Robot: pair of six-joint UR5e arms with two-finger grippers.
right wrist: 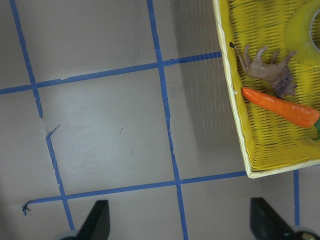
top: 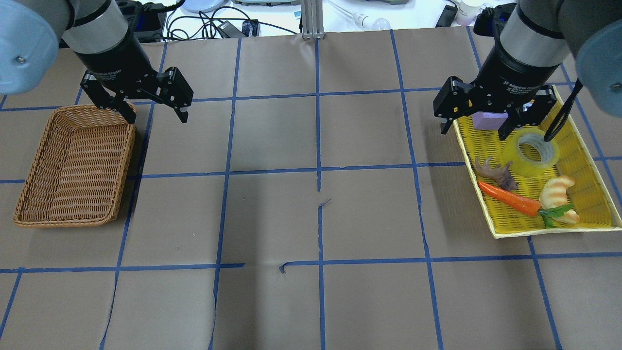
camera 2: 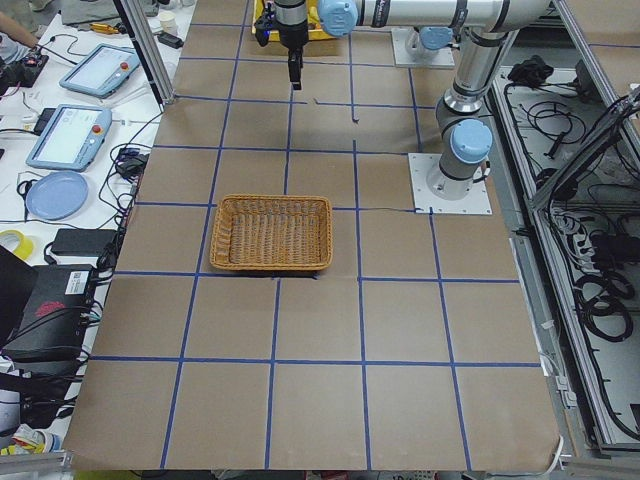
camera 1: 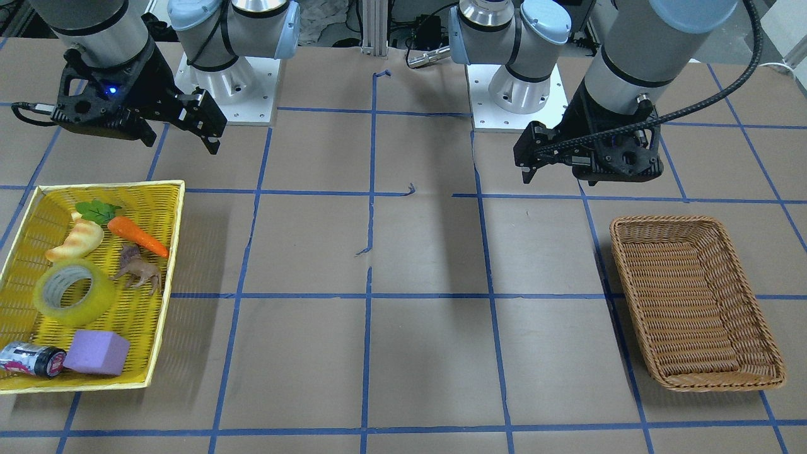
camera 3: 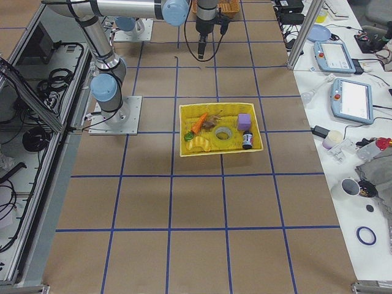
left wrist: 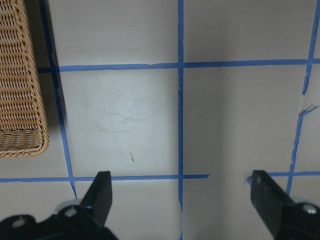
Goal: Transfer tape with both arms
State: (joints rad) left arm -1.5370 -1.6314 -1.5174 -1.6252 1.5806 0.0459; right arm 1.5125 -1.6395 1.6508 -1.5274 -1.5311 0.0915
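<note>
Overhead exterior: I saw the tape (top: 516,163) lying flat in the yellow basket (top: 590,184), just beside the toy animal (top: 498,172) and near the croissant (top: 556,189) and the carrot (top: 508,198).
Right arm, same view: the right gripper (top: 474,130) hung over the basket's end by the purple block (top: 486,120), jaws spread wide, holding nothing.
Left arm, same view: the left gripper (top: 156,116) hovered at a corner of the wicker basket (top: 63,221), jaws apart and empty.
Exterior front-facing: the tape sat between the croissant and the purple block. A small can (camera 1: 31,359) lay beside the block.
Left wrist-mounted: both fingers (left wrist: 102,192) stood wide over brown paper (left wrist: 125,115) and blue lines (left wrist: 180,125), with the wicker basket at the left edge.
Right wrist-mounted: jaws wide again. I took the yellow arc in the top right corner for the tape, though it was cut off.
Exterior right: the tape lay near the yellow basket's middle.
</note>
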